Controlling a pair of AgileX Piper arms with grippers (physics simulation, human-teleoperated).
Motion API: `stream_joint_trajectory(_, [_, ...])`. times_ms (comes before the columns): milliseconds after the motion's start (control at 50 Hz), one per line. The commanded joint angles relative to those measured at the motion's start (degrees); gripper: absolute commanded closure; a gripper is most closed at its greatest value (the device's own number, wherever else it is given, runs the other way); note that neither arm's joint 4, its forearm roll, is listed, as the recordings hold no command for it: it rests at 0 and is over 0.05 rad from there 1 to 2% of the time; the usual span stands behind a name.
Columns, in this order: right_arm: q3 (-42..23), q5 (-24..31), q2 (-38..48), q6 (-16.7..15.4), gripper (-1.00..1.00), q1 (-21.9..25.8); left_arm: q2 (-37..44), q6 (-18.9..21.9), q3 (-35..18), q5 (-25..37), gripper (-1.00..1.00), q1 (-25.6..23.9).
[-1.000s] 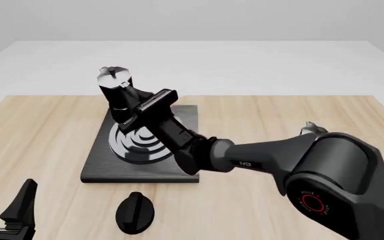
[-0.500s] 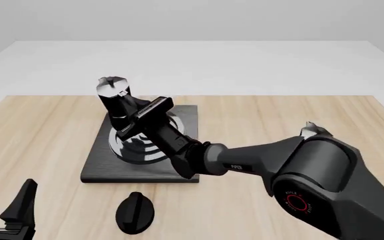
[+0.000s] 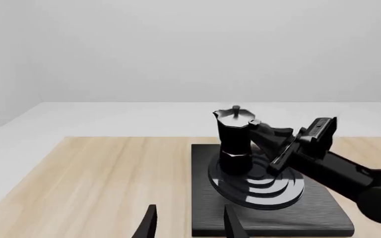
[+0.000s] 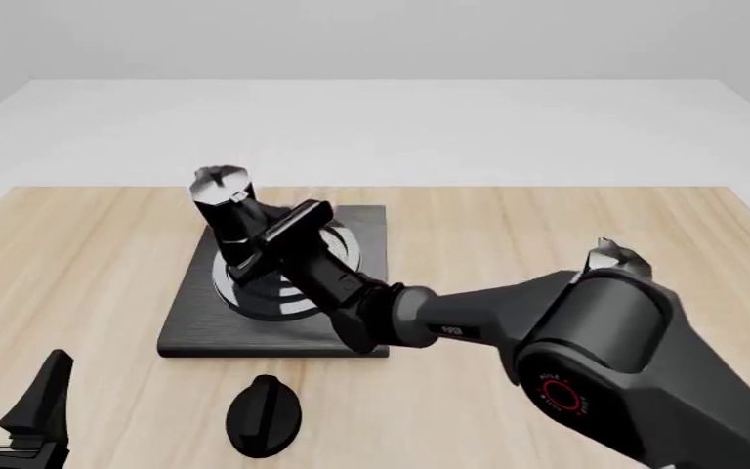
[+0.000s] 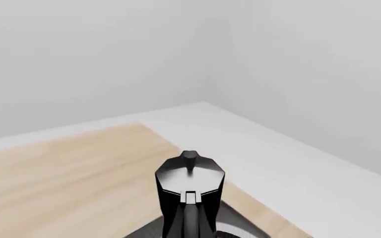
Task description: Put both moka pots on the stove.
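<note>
Nearest, the left claw (image 4: 11,410) idles with fingers apart beside a round black knob (image 4: 262,414). Beyond, the right claw (image 4: 261,246) is clamped on a moka pot (image 4: 228,213) by its handle, just above the stove (image 4: 192,322) rings, probably to seat it. The second moka pot (image 4: 613,258) peeks from behind the right arm.

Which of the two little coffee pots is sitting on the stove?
Neither yet: the moka pot held by the right gripper is still just above the stove rings. The other moka pot, mostly hidden behind that arm, isn't on the stove either.
</note>
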State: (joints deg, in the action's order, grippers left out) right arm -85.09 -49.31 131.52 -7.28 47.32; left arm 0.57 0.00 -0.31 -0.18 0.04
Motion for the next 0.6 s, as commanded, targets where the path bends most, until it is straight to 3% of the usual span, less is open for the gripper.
stream_joint_trajectory(20, [-1.8,0.3,-0.6,-0.5,1.0,0.1,0.0,0.0,0.0,0.0,-1.0,0.0])
stream_joint_trajectory(600, [-2.4,0.8,1.1,-0.5,1.0,-0.5,0.0,0.0,0.0,0.0,-1.0,0.0])
